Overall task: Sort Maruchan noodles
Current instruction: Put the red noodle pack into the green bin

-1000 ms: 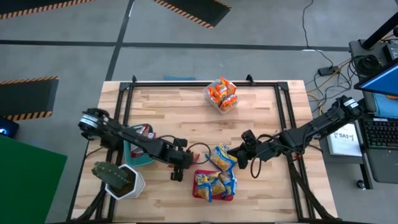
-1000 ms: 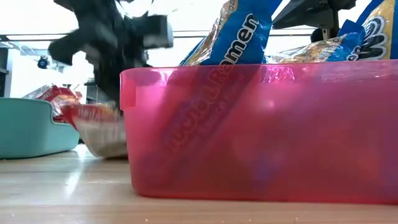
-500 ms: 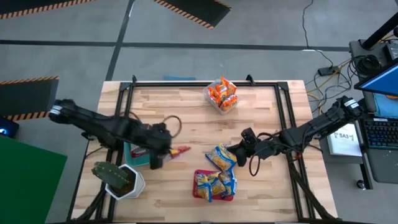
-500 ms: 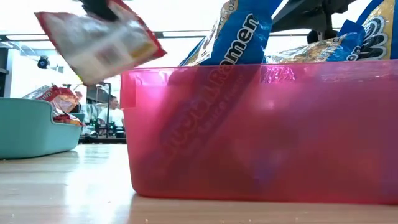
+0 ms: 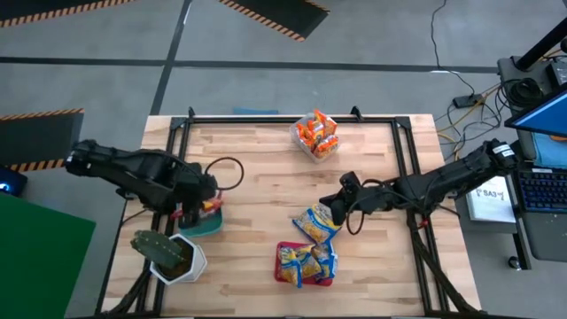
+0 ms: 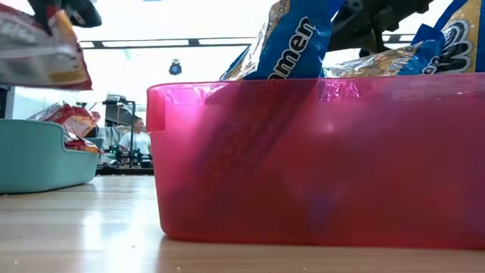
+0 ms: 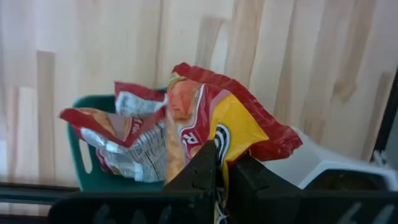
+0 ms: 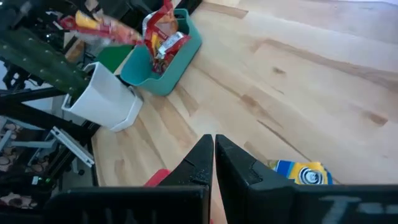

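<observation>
My left gripper point(image 5: 200, 207) hovers over the teal bin point(image 5: 213, 227) near the table's left side, shut on a red-and-silver noodle packet point(image 7: 211, 124). More red-and-silver packets point(image 7: 124, 143) lie crumpled in that bin. My right gripper point(image 5: 330, 206) is shut and empty just above a blue-and-yellow packet point(image 5: 314, 223) that leans on the red bin's point(image 5: 283, 273) far rim. Further blue-and-yellow packets point(image 6: 288, 38) stick up out of the red bin. Orange packets fill the clear bin point(image 5: 317, 135) at the far edge. My left gripper pinches the red-and-silver packet between its two fingers at one edge point(image 7: 219, 144). The packet is lifted clear and juts out past the fingertips point(image 7: 205, 163), above the teal bin. In the low view it hangs high, up by the gripper point(image 6: 42, 53).
A potted cactus in a white pot point(image 5: 173, 255) stands at the near left corner, close beside the teal bin. A black frame runs along the table's edges. Bare wood lies between the teal bin and the red bin. A person point(image 6: 138, 140) stands far off in the room.
My left gripper has lifted the red-and-silver packet off the table beside the red bin and carried it toward the left edge, over the teal bin. My right gripper has drawn a little toward the far edge, and the blue-and-yellow packet has stayed on the red bin's rim.
</observation>
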Motion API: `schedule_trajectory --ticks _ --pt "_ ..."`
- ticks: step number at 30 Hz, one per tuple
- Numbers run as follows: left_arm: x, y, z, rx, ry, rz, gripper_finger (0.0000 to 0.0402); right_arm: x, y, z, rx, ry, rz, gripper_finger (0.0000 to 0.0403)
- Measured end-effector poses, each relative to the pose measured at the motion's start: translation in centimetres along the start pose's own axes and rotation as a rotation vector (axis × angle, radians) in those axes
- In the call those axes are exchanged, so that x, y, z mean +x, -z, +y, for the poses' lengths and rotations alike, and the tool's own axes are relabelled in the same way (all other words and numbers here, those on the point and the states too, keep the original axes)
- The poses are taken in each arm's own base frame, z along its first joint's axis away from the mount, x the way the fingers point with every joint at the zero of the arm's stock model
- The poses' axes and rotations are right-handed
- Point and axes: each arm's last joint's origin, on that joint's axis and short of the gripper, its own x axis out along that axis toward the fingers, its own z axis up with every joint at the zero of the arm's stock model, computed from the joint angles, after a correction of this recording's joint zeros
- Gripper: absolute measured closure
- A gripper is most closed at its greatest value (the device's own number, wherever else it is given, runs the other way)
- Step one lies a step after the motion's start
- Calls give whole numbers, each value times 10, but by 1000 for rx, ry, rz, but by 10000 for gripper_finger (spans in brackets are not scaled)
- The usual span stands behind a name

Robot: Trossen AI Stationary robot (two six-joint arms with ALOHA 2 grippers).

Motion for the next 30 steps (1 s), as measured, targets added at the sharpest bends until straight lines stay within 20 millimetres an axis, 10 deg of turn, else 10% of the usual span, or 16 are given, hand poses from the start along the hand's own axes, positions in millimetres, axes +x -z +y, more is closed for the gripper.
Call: schedule_trajectory --ticks 30 --pt "109 4 0 21 64 203 364 3 -8 -4 -11 9 -6 394"
